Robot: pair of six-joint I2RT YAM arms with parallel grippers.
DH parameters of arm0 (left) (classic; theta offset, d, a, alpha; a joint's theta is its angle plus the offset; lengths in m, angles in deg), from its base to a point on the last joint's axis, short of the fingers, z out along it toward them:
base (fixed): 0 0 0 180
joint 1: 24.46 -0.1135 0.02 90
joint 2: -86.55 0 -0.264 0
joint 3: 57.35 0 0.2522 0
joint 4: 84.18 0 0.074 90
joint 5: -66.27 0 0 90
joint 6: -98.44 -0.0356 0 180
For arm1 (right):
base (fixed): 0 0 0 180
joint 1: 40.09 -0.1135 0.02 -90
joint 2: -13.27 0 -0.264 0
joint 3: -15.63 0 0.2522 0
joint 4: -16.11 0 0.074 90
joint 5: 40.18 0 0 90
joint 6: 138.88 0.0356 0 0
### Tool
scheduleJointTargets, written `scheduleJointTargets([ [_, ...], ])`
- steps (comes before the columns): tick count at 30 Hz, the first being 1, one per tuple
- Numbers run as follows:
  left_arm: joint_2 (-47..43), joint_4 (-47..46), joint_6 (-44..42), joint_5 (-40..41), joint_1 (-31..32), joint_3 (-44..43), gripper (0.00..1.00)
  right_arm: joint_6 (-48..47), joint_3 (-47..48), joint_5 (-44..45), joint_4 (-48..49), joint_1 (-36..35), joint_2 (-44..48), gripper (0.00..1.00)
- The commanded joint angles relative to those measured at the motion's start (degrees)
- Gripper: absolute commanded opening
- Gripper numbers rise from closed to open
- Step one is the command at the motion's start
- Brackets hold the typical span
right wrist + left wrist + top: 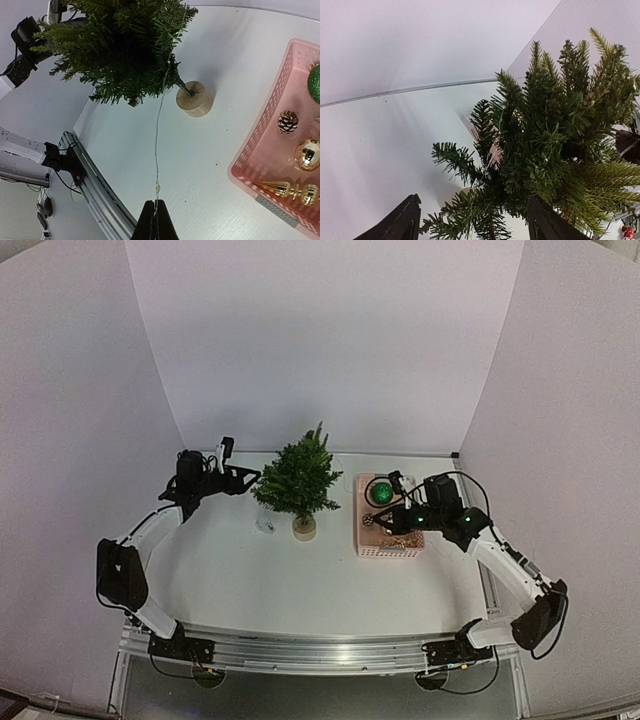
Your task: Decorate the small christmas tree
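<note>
The small christmas tree [298, 480] stands mid-table on its tan round base [304, 528]. My left gripper [250, 478] is open at the tree's left side. In the left wrist view its dark fingers [402, 222] stand wide apart with low branches of the tree [555, 135] between them, and the gripper [474, 200] holds nothing. My right gripper [156, 205] is shut on a thin light-string wire [158, 130] that runs taut up into the tree [120, 45] beside the base [195, 99]. In the top view the right gripper [373, 523] hovers over the pink basket's left edge.
The pink basket [388, 548] sits right of the tree; its wall [265, 140] encloses a green ball [315, 82], a pinecone [288, 121], a gold ball [309, 155] and a gold finial [287, 189]. A small clear object [265, 526] lies left of the base. White walls surround the table.
</note>
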Motion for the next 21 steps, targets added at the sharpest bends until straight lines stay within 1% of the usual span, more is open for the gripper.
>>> scheduleJointTargets([
  [1, -4.0, -0.6, -1.9, 1.4, -1.7, -2.5, 0.78, 9.8, 4.2, 1.8, 0.2, -3.3, -1.2, 0.00],
  [4, -5.7, -0.7, -2.0, 1.9, -2.7, -2.2, 0.84, 14.2, 5.9, 2.5, 0.5, -5.2, -2.6, 0.00],
  [6, -7.9, -1.0, -2.6, 2.8, -2.9, -2.0, 0.84, 17.1, 6.9, 3.0, 0.9, -5.8, -3.1, 0.00],
  [9, -13.8, -2.8, -2.8, 4.8, -2.9, -0.8, 0.83, 22.0, 8.3, 4.7, 1.2, -6.4, -4.0, 0.00],
  [13, -22.3, -4.3, 1.3, 2.3, -1.9, 3.8, 0.78, 31.2, 8.0, 8.9, 3.3, -8.9, -4.6, 0.00],
  [16, -27.5, -2.4, 2.8, 0.7, 2.6, 9.4, 0.74, 36.9, 6.1, 12.7, 8.6, -12.2, -4.9, 0.00],
  [18, -31.7, -1.9, 2.8, 3.5, 8.8, 14.3, 0.73, 40.4, 5.1, 15.6, 12.5, -14.2, -5.2, 0.00],
  [21, -34.7, -6.2, 6.5, 7.6, 17.1, 21.1, 0.72, 43.0, 5.1, 19.6, 14.8, -16.9, -5.8, 0.00],
])
